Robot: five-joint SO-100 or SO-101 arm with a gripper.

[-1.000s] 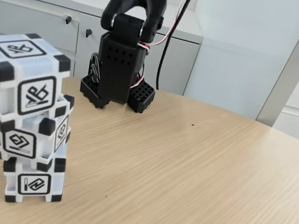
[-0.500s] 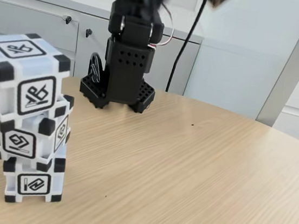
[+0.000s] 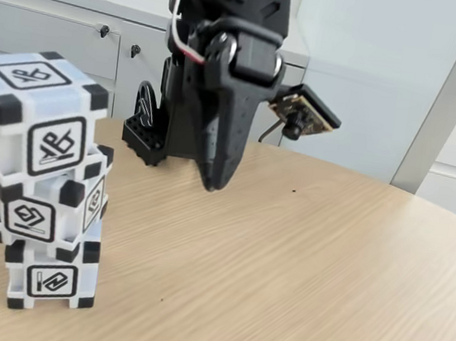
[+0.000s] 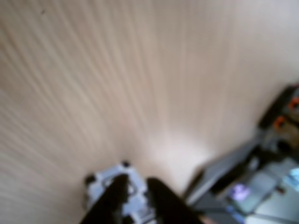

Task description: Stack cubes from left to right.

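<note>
— How far along is the stacking?

— It looks not yet begun: the three cubes [image 3: 39, 185] still stand in one slightly crooked tower at the left of the table [image 3: 298, 279] in the fixed view.

— And the gripper [image 3: 214, 184]?

— It hangs point-down above bare wood, well apart from the tower, carrying nothing; the jaws look nearly together, a narrow gap showing in the blurred wrist view.

— Anything left?

— Seemingly all of it: restacking the cubes at the right.

The three cubes [image 3: 38, 189] are white with black corner blocks, and each face has a black square frame with a squiggly sign inside. The arm [image 3: 223, 78] is all black. The bench [image 3: 298, 279] is pale wood with stripy grain.
</note>
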